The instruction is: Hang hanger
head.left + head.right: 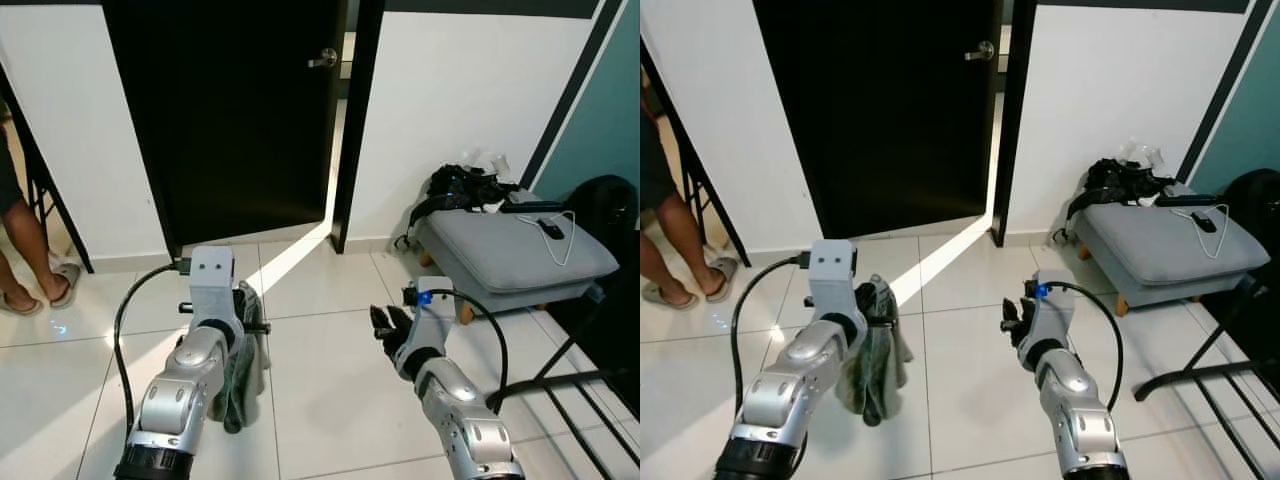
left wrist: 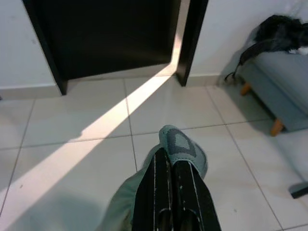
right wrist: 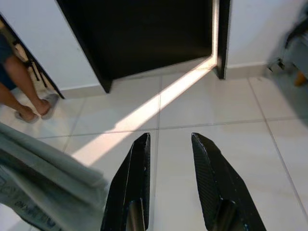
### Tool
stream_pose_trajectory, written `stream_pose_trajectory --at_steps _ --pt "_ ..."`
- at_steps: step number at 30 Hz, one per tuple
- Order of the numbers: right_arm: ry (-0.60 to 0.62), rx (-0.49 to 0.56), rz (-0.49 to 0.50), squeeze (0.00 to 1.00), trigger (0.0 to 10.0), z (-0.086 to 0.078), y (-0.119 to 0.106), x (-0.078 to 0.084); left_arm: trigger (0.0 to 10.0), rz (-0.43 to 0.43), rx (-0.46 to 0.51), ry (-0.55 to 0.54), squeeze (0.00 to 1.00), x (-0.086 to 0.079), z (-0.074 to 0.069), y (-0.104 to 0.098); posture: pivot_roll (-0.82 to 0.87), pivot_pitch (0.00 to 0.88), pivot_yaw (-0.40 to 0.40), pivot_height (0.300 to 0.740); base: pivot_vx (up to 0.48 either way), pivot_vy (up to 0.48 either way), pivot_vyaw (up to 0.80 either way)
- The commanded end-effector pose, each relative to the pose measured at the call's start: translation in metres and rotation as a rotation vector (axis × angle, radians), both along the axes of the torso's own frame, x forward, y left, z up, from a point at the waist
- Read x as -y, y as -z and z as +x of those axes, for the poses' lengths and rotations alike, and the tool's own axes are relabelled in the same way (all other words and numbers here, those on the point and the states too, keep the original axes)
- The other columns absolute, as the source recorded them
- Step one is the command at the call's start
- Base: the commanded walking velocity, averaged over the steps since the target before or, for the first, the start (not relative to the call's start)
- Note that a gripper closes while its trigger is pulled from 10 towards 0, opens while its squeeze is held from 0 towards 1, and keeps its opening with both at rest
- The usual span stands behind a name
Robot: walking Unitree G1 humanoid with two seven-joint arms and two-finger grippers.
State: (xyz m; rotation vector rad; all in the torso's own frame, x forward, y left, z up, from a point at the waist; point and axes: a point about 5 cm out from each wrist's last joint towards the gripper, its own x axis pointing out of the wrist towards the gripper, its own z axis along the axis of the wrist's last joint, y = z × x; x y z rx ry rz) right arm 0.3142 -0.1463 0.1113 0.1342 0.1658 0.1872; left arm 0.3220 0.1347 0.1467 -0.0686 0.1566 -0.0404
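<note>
White floor tiles (image 1: 320,370) stretch before you to a black door (image 1: 230,110) left ajar, a grey ottoman (image 1: 520,255) at right. Your left gripper (image 2: 174,166), jaws pressed together, pinches a grey-green garment (image 1: 875,365); your right gripper (image 3: 169,159) hangs spread, empty.

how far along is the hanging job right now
Done: the left claw is shut on a grey-green garment, which droops toward the tiled floor. In hand: carrying it near the dark door; the right claw is open and empty. Left: the garment is not on the black metal rack at right, so hanging is not yet done.
</note>
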Motion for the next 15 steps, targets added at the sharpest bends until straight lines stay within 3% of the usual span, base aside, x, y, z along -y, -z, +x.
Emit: stream_pose_trajectory --at_steps 1,14,15 --pt "0.009 0.003 -0.004 0.00 10.0 -0.0003 0.0007 0.0016 10.0 0.012 0.012 0.014 0.00 0.0023 0.0009 -0.0029 -0.11 0.022 -0.019 0.735 0.000 -0.480 0.00" --pt "0.015 0.005 -0.011 0.00 10.0 -0.0013 0.0012 0.0051 10.0 0.001 -0.002 0.022 0.00 0.0037 0.0011 -0.0005 -0.11 0.012 -0.017 0.735 0.000 -0.480 0.00" --pt "0.015 0.006 -0.011 0.00 10.0 -0.0010 0.0011 0.0050 10.0 -0.045 0.009 0.022 0.00 0.0038 0.0014 -0.0025 -0.11 0.010 -0.017 0.735 0.000 0.480 0.00"
